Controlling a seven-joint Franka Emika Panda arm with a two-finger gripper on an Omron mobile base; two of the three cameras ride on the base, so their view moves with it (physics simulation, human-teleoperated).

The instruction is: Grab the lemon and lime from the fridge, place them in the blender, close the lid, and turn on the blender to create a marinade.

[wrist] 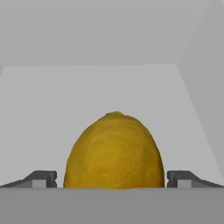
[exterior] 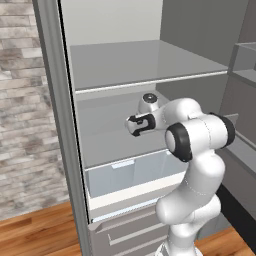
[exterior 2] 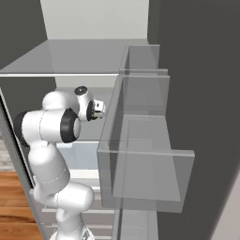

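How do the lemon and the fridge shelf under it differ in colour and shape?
The lemon is dull yellow-orange, while the shelf is pale grey. The lemon is rounded with a small tip, while the shelf is flat. Both are inside the fridge.

Arm reaching into the open fridge (exterior: 100, 60)

The claw (exterior: 134, 125) sits over the middle glass shelf (exterior: 100, 145), above a translucent drawer (exterior: 125, 177); brick wall (exterior: 25, 115) at left.

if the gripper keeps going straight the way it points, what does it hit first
The lemon. In the hand view it sits dead ahead between the two fingertips, with the gripper open around it. Whether the pads already touch it is unclear. Behind it lies only the fridge back wall.
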